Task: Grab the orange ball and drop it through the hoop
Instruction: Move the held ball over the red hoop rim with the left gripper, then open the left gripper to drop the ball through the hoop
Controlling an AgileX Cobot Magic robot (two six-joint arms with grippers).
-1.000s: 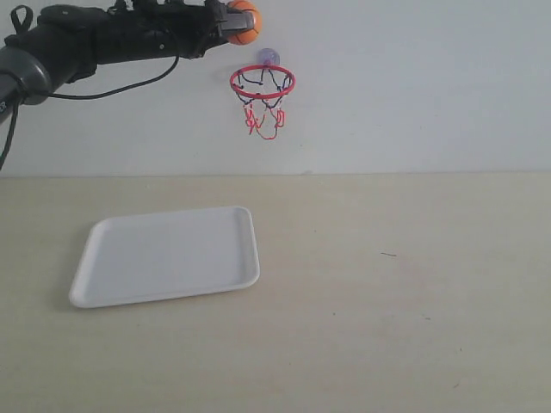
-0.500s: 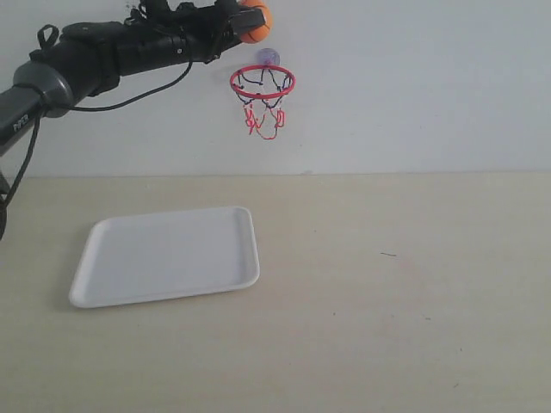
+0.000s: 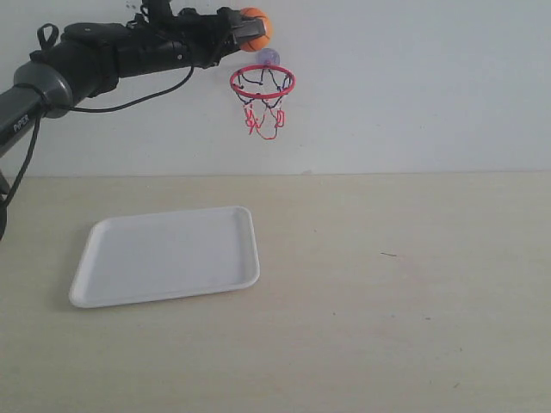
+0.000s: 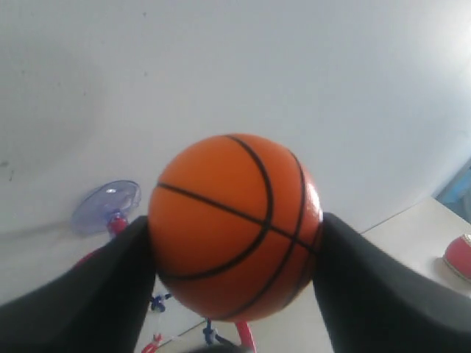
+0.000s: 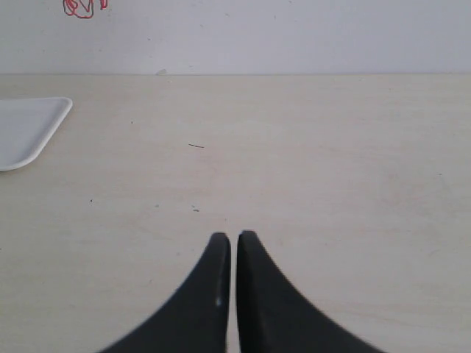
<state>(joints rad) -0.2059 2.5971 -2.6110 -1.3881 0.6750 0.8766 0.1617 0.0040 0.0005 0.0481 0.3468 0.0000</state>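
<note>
The orange ball [image 3: 256, 28] with black seams is held high against the white wall, with my left gripper [image 3: 244, 31] shut on it. The hoop [image 3: 262, 82], red ring with a black-and-red net, hangs on the wall just below and slightly right of the ball, its bluish suction cup [image 3: 268, 58] above the ring. In the left wrist view the ball [image 4: 235, 224] fills the space between both black fingers [image 4: 88, 294], with the suction cup [image 4: 107, 207] behind. My right gripper [image 5: 233, 239] is shut and empty over the table; it is out of the exterior view.
A white tray [image 3: 167, 255] lies flat on the beige table [image 3: 387, 301] at the left; its corner [image 5: 29, 132] shows in the right wrist view. The hoop's net [image 5: 82, 6] peeks in at that view's edge. The white wall backs the table.
The left arm has carried the ball to the right and slightly down, closer to the hoop's ring. The right gripper shows no change.
</note>
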